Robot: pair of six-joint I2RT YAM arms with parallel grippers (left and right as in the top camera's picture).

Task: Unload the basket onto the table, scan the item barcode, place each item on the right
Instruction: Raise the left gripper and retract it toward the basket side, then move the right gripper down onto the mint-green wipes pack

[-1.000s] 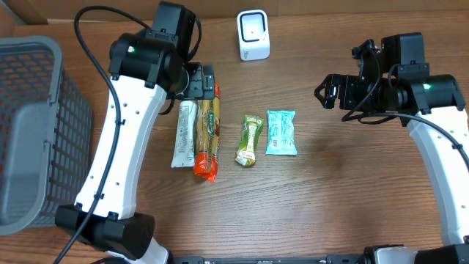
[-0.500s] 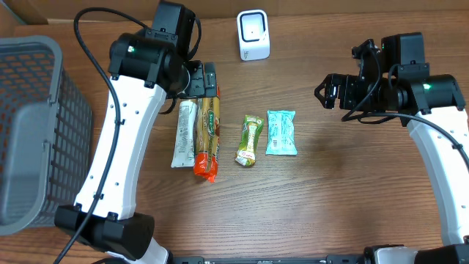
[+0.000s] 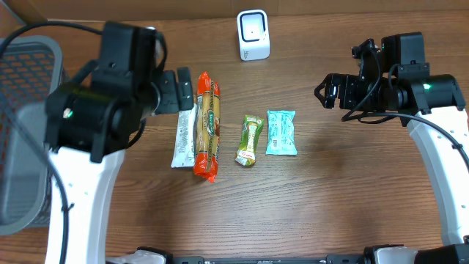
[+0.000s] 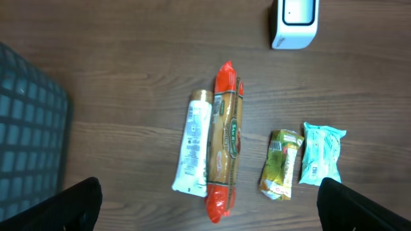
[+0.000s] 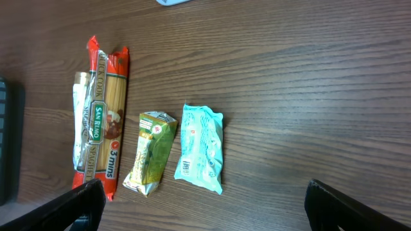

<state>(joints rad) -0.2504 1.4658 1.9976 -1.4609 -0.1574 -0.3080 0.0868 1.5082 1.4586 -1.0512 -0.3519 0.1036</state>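
Scanner, probably, cut by top edge; basket blurred.

Spaghetti pack, white tube, green pouch, teal packet flat; scanner upright.

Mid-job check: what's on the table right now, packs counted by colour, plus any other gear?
White pack: 1
Red pasta pack: 1
Green pack: 1
Teal pack: 1
Scanner: 1
Basket: 1
Total: 6
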